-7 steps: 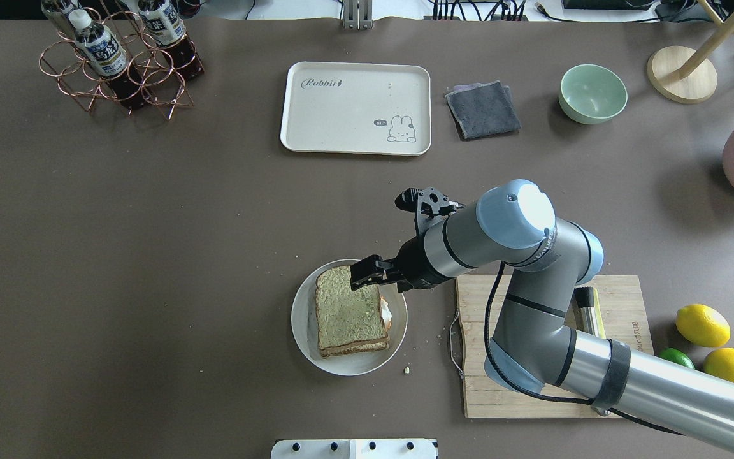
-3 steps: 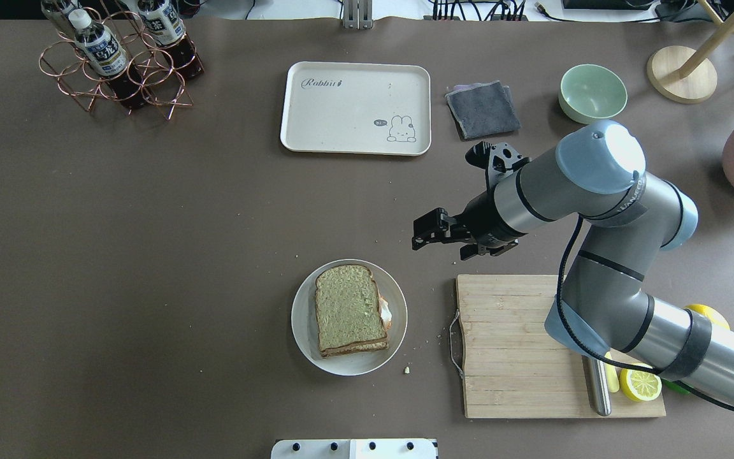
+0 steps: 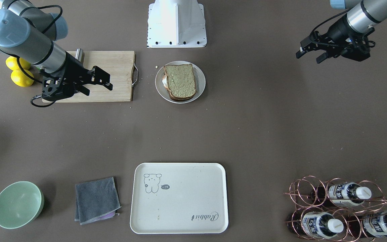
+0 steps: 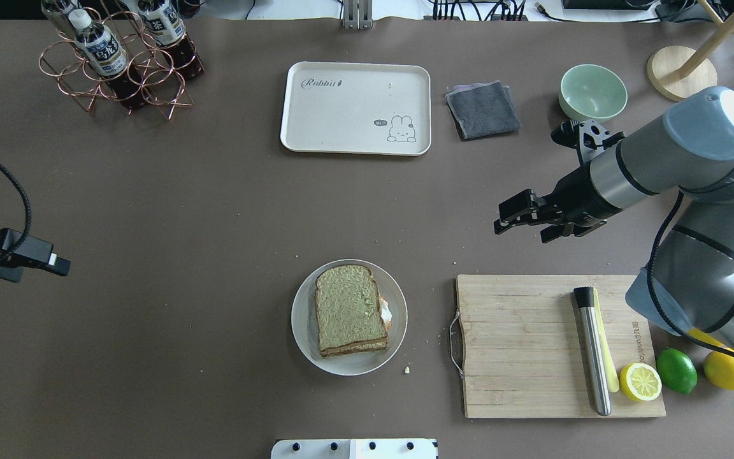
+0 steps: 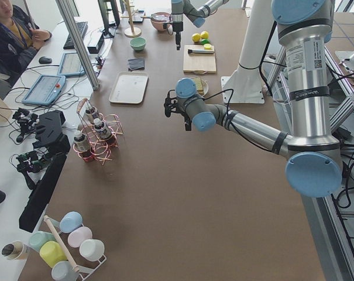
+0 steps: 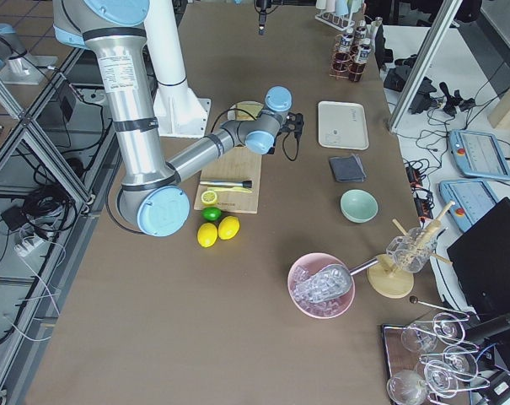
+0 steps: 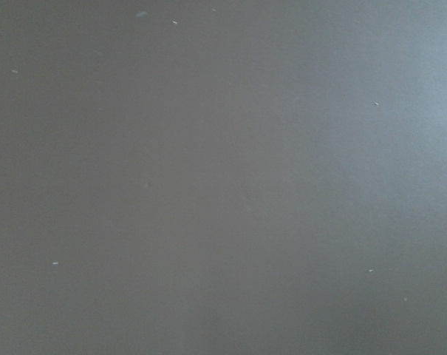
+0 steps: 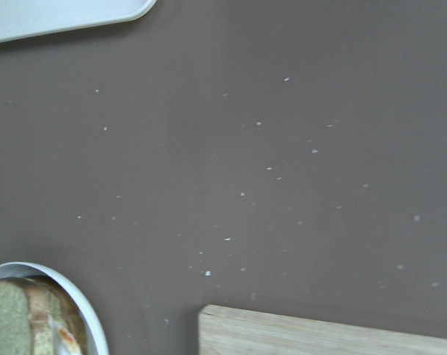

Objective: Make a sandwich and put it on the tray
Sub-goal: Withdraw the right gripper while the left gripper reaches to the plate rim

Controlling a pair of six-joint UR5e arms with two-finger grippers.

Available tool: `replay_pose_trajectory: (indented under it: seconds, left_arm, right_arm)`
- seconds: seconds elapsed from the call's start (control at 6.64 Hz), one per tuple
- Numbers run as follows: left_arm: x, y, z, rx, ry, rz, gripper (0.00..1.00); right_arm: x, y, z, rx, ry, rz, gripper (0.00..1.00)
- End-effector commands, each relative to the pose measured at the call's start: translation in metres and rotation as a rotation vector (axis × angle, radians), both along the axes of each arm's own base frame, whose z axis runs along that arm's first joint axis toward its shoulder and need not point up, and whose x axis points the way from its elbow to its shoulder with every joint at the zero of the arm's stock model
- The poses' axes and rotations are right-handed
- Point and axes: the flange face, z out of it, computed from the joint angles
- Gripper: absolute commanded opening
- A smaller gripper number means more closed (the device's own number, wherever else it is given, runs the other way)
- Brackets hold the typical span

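The sandwich lies on a round white plate near the robot's edge of the worktop. Its top slice faces up, and a sliver of white and orange egg pokes out on the side towards the wooden cutting board. The tray lies well apart from it, across the worktop, with nothing on it. Neither arm touches the food. The right claw hangs above bare worktop beyond the board's far edge, its two fingers spread wide with nothing between them. The right wrist view shows only a corner of the tray, part of the plate with the sandwich and the board's edge. The left claw hovers far off to the robot's left over bare worktop. It is cut off at the overhead view's edge, but in the front-facing view its fingers look parted and hold nothing.
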Motion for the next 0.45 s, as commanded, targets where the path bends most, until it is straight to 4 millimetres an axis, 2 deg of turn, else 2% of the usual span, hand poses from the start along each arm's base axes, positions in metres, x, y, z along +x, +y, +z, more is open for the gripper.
replay_pose_trajectory:
  seconds: [0.0, 0.15, 0.3]
  left_arm:
    - [0.109, 0.028, -0.056, -0.05, 0.025, -0.007, 0.98]
    - [0.162, 0.051, -0.084, -0.072, 0.042, -0.021, 0.97]
    - [0.198, 0.065, -0.095, -0.077, 0.046, -0.016, 0.97]
  right_arm:
    - [0.07, -0.001, 0.067, 0.06, 0.054, -0.021, 1.0]
    - [0.102, 0.001, 0.092, 0.077, 0.066, -0.028, 1.0]
    - [0.126, 0.004, 0.112, 0.098, 0.087, -0.022, 1.0]
